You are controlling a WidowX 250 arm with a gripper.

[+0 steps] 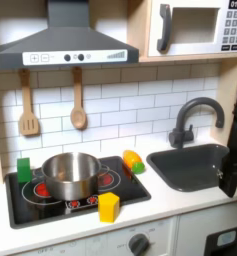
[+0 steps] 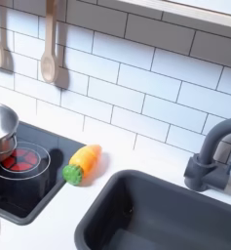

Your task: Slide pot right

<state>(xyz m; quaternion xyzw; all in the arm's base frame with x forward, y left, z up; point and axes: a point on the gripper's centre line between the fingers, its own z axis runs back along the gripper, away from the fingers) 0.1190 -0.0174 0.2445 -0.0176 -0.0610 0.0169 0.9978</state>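
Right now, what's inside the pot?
In the first exterior view the pot looks empty: bare shiny inner wall and bottom. The near rim covers part of the floor. It sits on the stovetop, covering the burner beneath.

shiny silver pot [image 1: 70,175] upright on the black stovetop [image 1: 50,205]

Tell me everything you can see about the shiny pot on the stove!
The pot is round, silver and looks like shiny metal, with straight sides and a wide rim. It stands upright and open, with no lid, and looks empty inside. It sits on the black stovetop over the red burner rings, towards the first exterior view's left. A green block stands just beside it, and a yellow block is in front, apart from it. In the second exterior view, part of the pot peeks in at the left edge.
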